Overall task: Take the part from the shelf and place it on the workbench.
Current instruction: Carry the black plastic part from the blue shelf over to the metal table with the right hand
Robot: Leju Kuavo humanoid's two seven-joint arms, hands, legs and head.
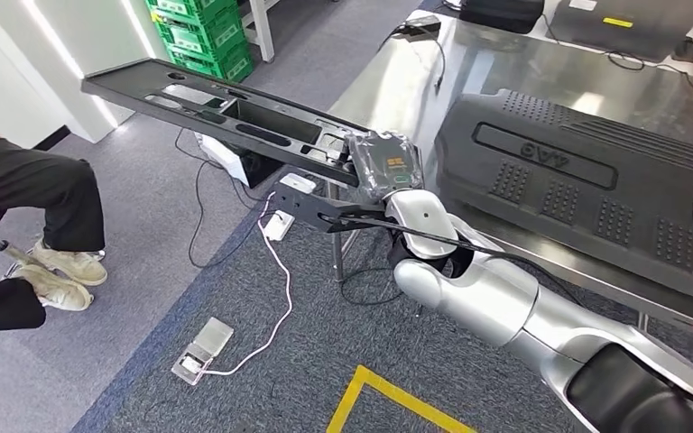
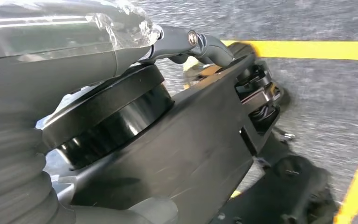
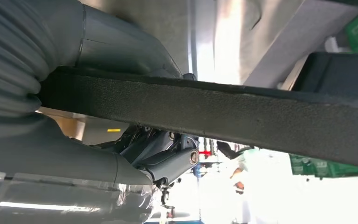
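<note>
The long black part (image 1: 235, 113) is gripped near one end by the right hand (image 1: 386, 165) and is held out level over the floor, just beside the bench (image 1: 505, 68); whether the left hand (image 2: 74, 93) is apart or closed cannot be told. The part should be swung over the bench and kept level before it is lowered, since most of its length overhangs. A large black cover (image 1: 586, 180) occupies the near bench area, and a seated person (image 1: 27, 207) is off to the left.

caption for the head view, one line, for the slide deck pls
Right hand grips a long black plastic part, held above the grey carpet beside the steel workbench.
</note>
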